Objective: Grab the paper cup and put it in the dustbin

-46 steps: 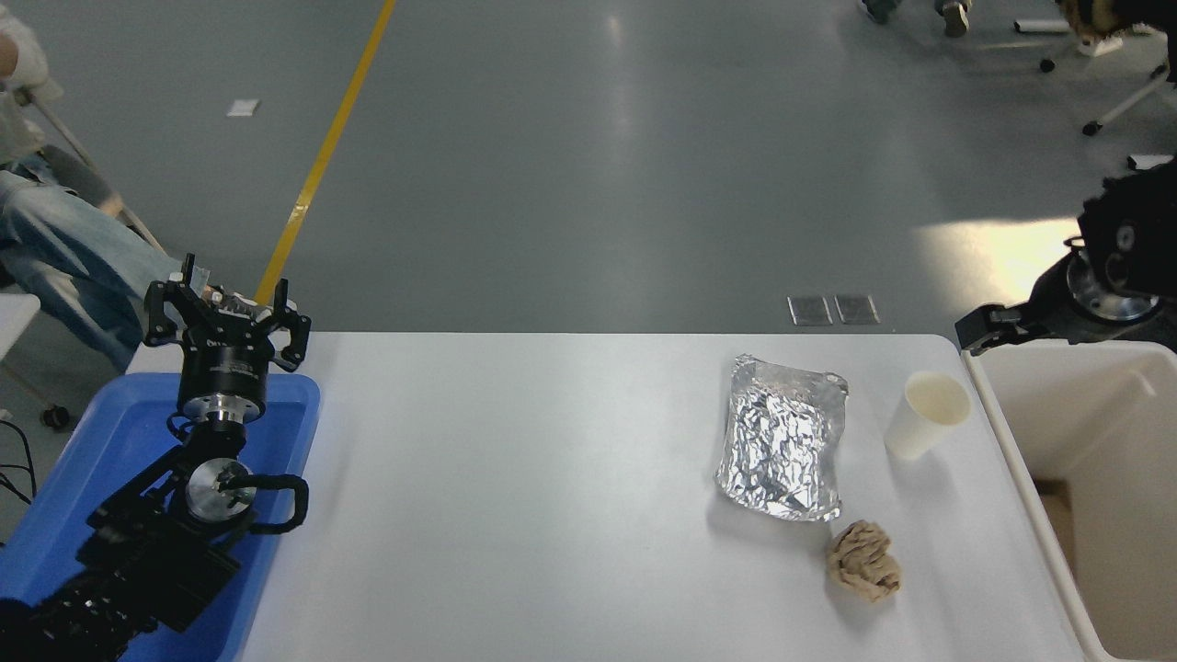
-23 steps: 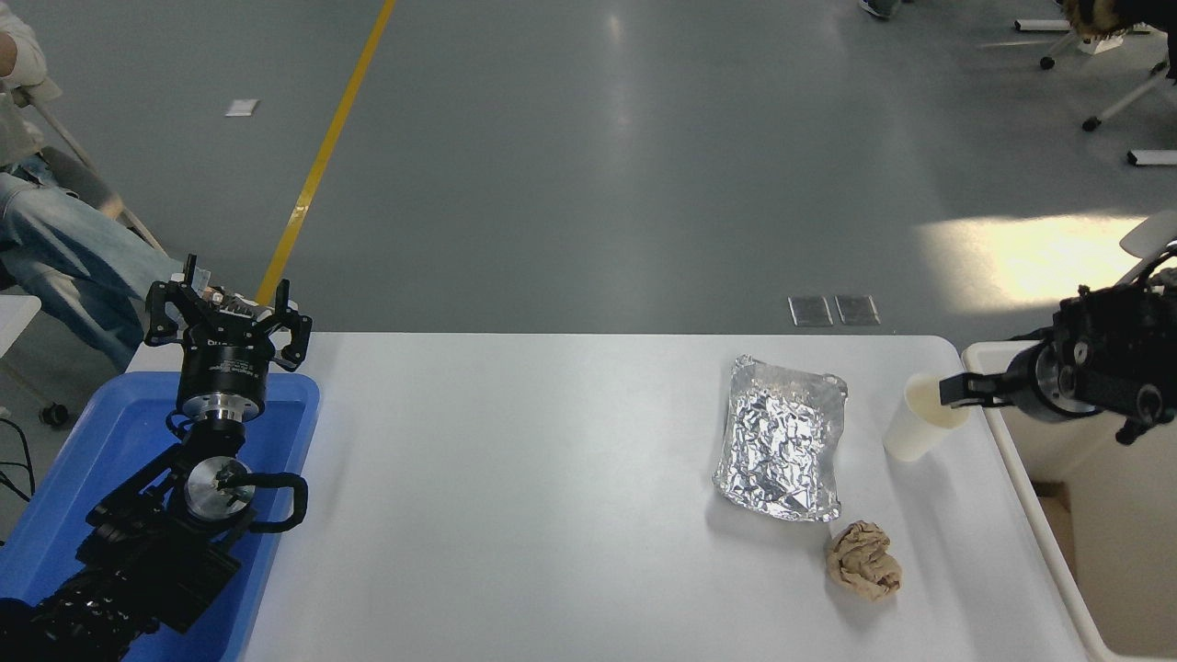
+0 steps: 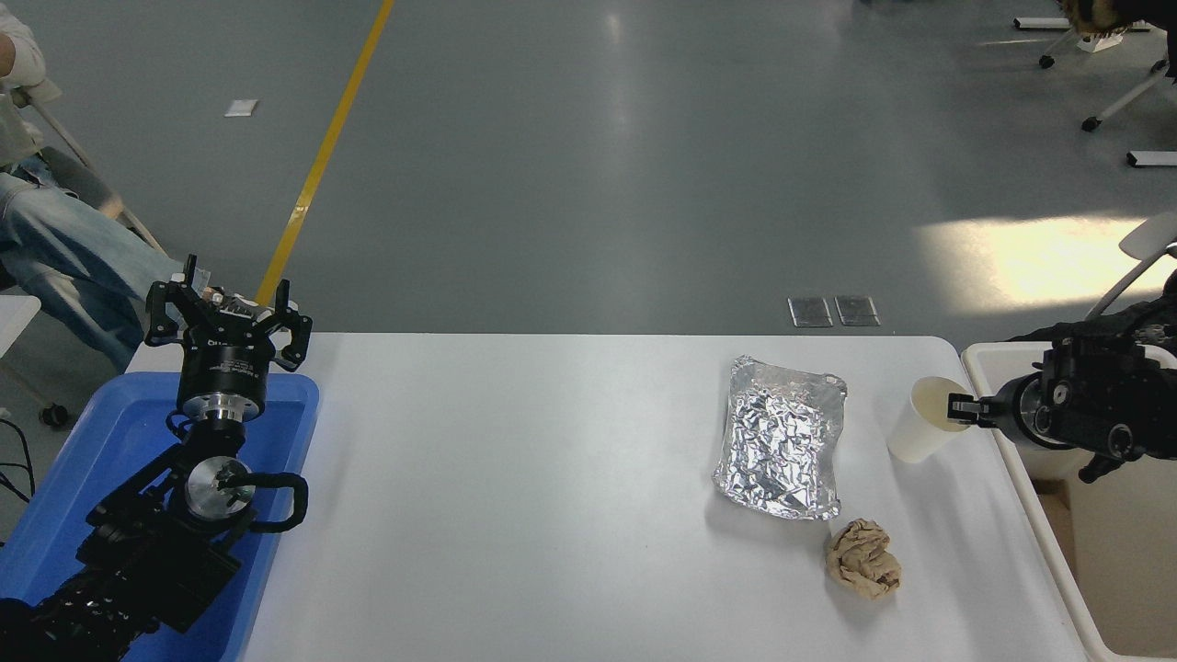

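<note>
Grey floor with a yellow line runs behind the white table [image 3: 552, 478]. The cup [image 3: 922, 423] stands near the right edge, beside the foil tray [image 3: 782, 437], with a paper ball [image 3: 862, 559] nearer. The right gripper [image 3: 961, 407] pinches the cup's rim. The bin [image 3: 1030, 515] sits just right. The left gripper [image 3: 225, 313], fingers spread, hangs over a blue tray [image 3: 101, 441].

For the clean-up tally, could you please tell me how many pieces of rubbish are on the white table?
3: a paper cup near the right edge with the right claw at its rim, a foil tray left of it, and a crumpled brown paper ball nearer the camera.
</note>
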Motion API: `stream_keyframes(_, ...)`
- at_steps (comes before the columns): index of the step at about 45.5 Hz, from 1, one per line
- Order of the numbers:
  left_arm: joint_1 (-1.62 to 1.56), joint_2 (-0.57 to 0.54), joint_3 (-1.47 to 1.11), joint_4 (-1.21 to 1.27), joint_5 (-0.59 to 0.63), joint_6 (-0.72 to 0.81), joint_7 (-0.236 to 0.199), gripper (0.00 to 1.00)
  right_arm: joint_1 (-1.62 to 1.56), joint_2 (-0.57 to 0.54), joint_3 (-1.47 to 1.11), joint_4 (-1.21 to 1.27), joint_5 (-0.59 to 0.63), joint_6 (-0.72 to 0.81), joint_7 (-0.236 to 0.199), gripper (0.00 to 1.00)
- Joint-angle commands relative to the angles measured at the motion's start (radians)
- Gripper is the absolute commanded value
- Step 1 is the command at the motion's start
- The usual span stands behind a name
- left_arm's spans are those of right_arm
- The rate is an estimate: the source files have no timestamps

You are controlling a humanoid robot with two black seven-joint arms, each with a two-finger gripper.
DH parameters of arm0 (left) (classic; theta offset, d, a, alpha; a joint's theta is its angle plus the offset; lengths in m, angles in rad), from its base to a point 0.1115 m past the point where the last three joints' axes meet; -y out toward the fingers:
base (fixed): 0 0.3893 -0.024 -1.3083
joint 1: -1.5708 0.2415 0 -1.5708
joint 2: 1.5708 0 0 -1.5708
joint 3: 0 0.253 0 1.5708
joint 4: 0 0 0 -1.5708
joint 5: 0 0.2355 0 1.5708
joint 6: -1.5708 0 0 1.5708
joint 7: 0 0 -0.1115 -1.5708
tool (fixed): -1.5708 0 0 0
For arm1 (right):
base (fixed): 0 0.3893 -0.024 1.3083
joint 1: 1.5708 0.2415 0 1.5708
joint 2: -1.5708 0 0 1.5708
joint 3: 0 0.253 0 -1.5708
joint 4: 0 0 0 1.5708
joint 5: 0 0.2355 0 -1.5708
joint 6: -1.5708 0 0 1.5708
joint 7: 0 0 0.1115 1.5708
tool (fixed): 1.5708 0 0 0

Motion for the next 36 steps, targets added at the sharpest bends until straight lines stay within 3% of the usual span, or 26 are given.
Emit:
stream_keyframes(1,0.0,0.0,0.0,0.0,0.0,0.0,0.0,0.99,-0.001,0.002,0.022,0.008,0.006,0.008,-0.003,0.0)
stream_keyframes(15,-0.001,-0.001,0.0,0.0,0.0,0.0,0.0,0.99,0.066,0.002,0.018,0.026,0.069,0.039,-0.003,0.0)
stream_keyframes(22,-0.001,0.0,0.002,0.0,0.001,0.0,0.001,0.99,0.215,-0.088,-0.006,0.147,0.069,0.099,-0.003,0.0)
stream_keyframes(28,-0.001,0.0,0.002,0.0,0.001,0.0,0.001,0.99,0.466,-0.185,-0.118,0.359,0.069,0.157,-0.003,0.0)
stream_keyframes(36,-0.001,0.0,0.002,0.0,0.001,0.0,0.001,0.99,0.822,-0.217,-0.293,0.5,0.078,0.274,0.012,0.0)
